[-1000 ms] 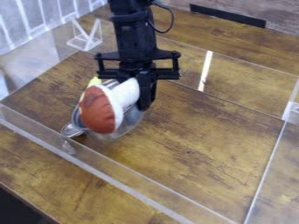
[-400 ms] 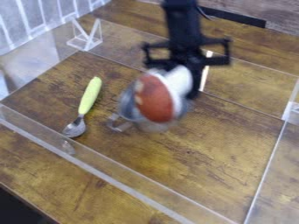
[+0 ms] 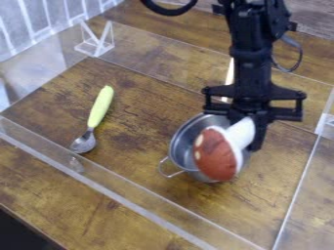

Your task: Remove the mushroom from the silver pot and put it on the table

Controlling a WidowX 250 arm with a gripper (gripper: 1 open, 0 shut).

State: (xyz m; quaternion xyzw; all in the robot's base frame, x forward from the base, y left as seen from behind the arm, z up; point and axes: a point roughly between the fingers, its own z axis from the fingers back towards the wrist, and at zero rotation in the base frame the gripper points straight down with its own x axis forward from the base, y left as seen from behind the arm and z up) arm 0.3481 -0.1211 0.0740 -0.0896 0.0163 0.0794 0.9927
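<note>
While no writing shows, pincer (image 3: 244, 125) grips mushroom (image 3: 218, 151) over silver pot (image 3: 187, 144).

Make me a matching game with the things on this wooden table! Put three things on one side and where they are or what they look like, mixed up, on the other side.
Things:
1. reddish-brown toy mushroom with a white stem
2. shiny round silver pot
3. metal spoon with a yellow-green handle

Descriptions:
A. lying flat on the table, far to the left of the arm
B. tilted up on its edge, under the black gripper
C. lying sideways in the tilted metal container, stem up by the fingers

Pairs: 1-C, 2-B, 3-A
</note>
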